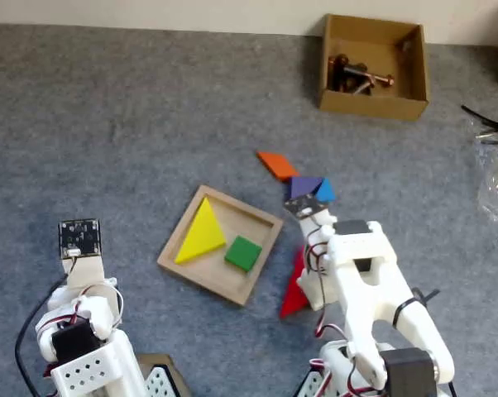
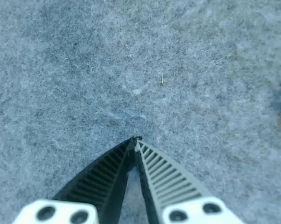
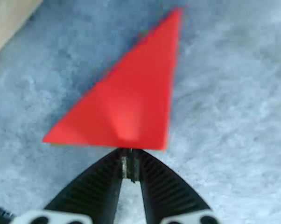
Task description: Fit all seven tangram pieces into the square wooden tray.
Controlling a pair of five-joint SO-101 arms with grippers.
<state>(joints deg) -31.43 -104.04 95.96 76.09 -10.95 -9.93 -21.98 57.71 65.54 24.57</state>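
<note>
The red triangle [image 3: 126, 98] lies nearest the arms, just beside the right-hand edge of the wooden tray [image 1: 200, 282]. The right gripper [image 3: 130, 158] has its jaws pressed together on the middle of the triangle's near edge, though whether it is pinching it I cannot tell. Whether the piece is lifted off the desk [image 1: 108, 124] I cannot tell either.

The left gripper [image 2: 136, 140] hangs over bare grey covering well to the tray's left. Its jaws are closed tip to tip on nothing.

Inside the tray, a yellow triangle [image 1: 201, 233] fills the left part. A green square [image 1: 243, 252] sits just off its lower right edge, and the right part of the floor is bare wood.

Beyond the right arm, a purple triangle [image 1: 303, 186] and a blue triangle [image 1: 324, 193] lie touching each other, with an orange parallelogram [image 1: 278, 164] just past them. A cardboard box [image 1: 373, 103] of odds and ends stands farthest back.

The step in hand looks like the placing of the red triangle. The next move likely calls for moving the right arm on to the purple and blue triangles. The red triangle would later be turned so its long side meets the yellow triangle's before release.
</note>
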